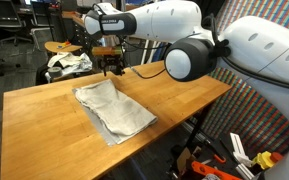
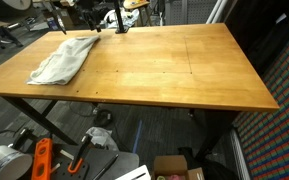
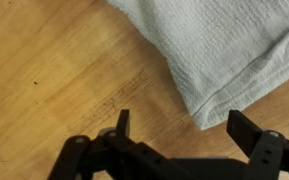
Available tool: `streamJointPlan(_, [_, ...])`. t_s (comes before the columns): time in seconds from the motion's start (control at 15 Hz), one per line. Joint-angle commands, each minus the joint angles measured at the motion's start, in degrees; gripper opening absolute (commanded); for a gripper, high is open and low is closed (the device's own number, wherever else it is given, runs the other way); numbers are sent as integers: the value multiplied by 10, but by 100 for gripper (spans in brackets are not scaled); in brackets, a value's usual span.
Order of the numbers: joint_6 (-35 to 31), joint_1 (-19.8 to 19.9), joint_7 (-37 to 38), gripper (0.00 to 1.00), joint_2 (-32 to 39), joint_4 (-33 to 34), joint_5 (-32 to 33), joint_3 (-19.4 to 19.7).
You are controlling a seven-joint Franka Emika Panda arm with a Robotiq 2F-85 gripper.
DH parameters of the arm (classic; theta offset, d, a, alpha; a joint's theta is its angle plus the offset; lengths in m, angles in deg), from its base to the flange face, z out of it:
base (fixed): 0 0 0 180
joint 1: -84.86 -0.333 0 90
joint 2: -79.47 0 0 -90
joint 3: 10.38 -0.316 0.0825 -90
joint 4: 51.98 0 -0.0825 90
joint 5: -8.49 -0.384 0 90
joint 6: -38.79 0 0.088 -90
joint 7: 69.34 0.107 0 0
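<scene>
Looked bright and evenly lit from overhead in both exterior views, with a mild sheen on the table [image 2: 184, 60] at centre frame. Fell dim beneath it, lower frame. Appeared soft and low-resolution in wrist view, gripper [image 3: 179, 120] dark and shadowed along the bottom edge.

**Desk:** How does the arm stand?

**Photographer:** The white arm [image 1: 184, 30] reaches in from the right of an exterior view. Its large rounded joint [image 1: 189, 60] is nearest the lens, and the upper links run roughly level toward the far end.

**Desk:** And the wrist?

**Photographer:** The wrist [image 1: 109, 22] folds over at the end of that reach and turns the black gripper [image 1: 109, 66] straight down, held low.

**Desk:** The jaws?

**Photographer:** Spread wide and holding nothing. In the wrist view the gripper [image 3: 184, 122] comes in from the bottom edge. Its two dark fingers [image 3: 123, 122] stand well apart, tips pointing away from the camera.
</scene>
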Motion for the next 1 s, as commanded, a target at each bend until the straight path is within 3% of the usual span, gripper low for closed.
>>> streamJointPlan(0.0, [22, 0, -107, 100, -25, -32, 6, -11])
streamJointPlan(0.33, [1, 6, -255, 100, -38, -55, 16, -6])
streamJointPlan(0.67, [-71, 26, -297, 100, -56, -94, 14, -4])
streamJointPlan(0.93, [-149, 50, -320, 100, -86, -167, 1, -13])
